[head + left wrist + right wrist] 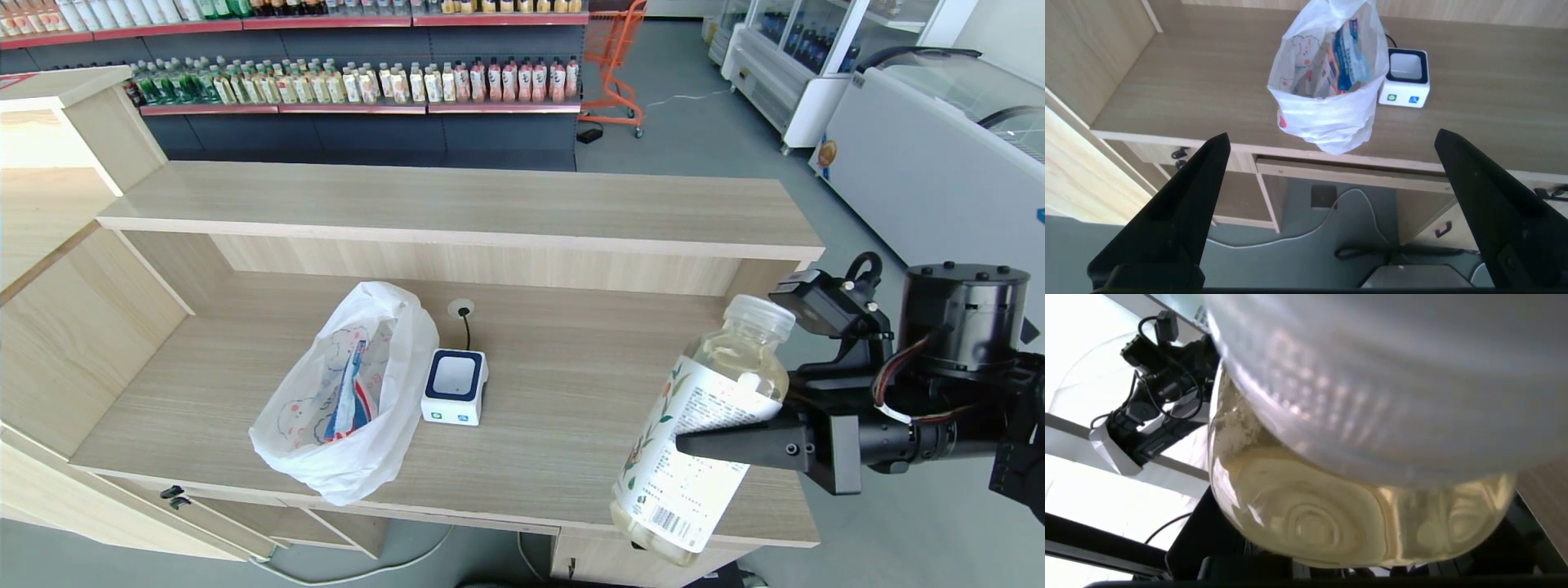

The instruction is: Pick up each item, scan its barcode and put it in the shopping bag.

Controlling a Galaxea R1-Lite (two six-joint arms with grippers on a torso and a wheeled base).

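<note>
Right gripper [735, 412] clamped mid-label on tilted, full bottle [694, 465] over counter's [571, 425] front-right corner; looks heavyish, stiff, slick plastic, so mid-body hold suits, scanner [454, 386] just beside shopping bag [343, 392] mid-counter, left gripper [1331, 220] spread open.

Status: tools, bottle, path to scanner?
Right tool shut on bottle, tilted, near counter's right end. Left tool open, empty. Nothing between bottle and scanner; bag beside it.

Bottle [706, 433]: pale yellow liquid, white floral label. Shopping bag [347, 392]: translucent white, red print. Scanner [455, 386]: white, navy. Counter [571, 384]: light woodgrain.
</note>
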